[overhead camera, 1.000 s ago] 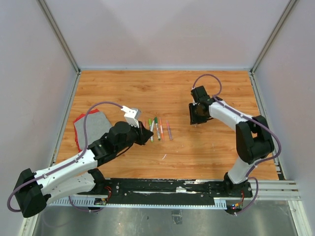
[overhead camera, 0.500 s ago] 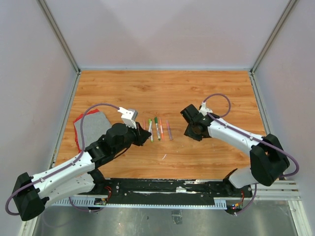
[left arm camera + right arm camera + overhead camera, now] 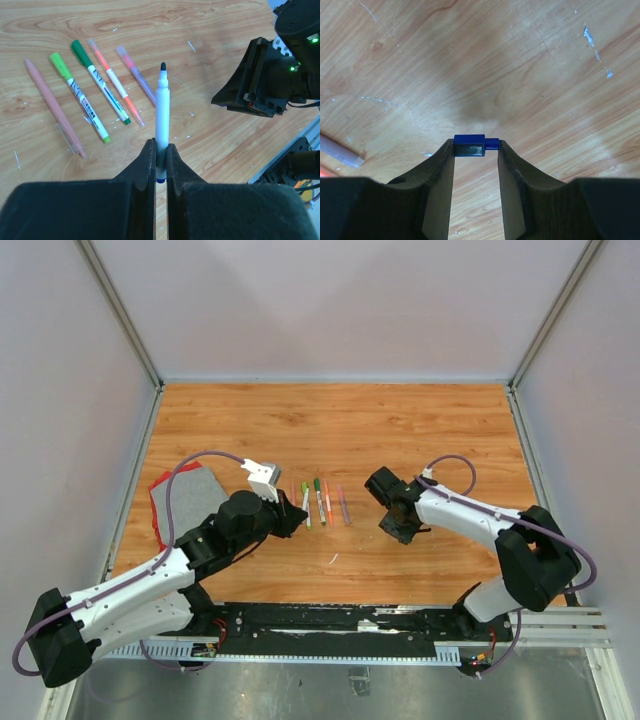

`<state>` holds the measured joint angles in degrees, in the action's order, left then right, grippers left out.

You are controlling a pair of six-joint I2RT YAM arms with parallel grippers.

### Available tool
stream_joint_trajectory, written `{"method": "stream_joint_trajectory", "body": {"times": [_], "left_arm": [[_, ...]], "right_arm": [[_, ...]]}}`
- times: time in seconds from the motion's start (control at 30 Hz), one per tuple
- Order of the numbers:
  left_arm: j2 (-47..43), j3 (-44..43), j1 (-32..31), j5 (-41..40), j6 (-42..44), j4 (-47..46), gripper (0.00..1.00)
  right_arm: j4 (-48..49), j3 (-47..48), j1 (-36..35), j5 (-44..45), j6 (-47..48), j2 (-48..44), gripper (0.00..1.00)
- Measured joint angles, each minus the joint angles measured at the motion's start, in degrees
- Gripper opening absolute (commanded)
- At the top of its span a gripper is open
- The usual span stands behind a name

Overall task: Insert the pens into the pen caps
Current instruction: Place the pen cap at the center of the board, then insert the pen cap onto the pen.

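Five slim, round pens [image 3: 102, 84] lay side by side on the wood-grain surface [image 3: 200, 20]. The left end effector [image 3: 159, 150] was closed tight on a sixth pen [image 3: 162, 112], smooth white with a black tip, near them. The right end effector [image 3: 476, 150], its fingers partly apart, pinched one boxy blue cap [image 3: 469, 145].

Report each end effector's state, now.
Left end effector: closed, holding the white pen with its tip uncapped.
Right end effector: closed, holding the blue cap.
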<state>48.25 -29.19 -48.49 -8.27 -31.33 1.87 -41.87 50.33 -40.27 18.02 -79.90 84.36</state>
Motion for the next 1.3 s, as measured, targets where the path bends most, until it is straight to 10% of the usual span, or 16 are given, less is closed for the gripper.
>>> {"method": "stream_joint_trajectory", "body": {"times": [0.8,1.3], "left_arm": [[0.5,0.0,0.0,0.1,-0.2,0.0,0.01],[0.4,0.0,0.0,0.0,-0.2,0.0,0.00]], "right_arm": [[3.7,0.6,0.0,-3.0,10.0,2.9,0.46],[10.3,-1.2,0.1,-6.6,52.0,-12.9,0.60]]}}
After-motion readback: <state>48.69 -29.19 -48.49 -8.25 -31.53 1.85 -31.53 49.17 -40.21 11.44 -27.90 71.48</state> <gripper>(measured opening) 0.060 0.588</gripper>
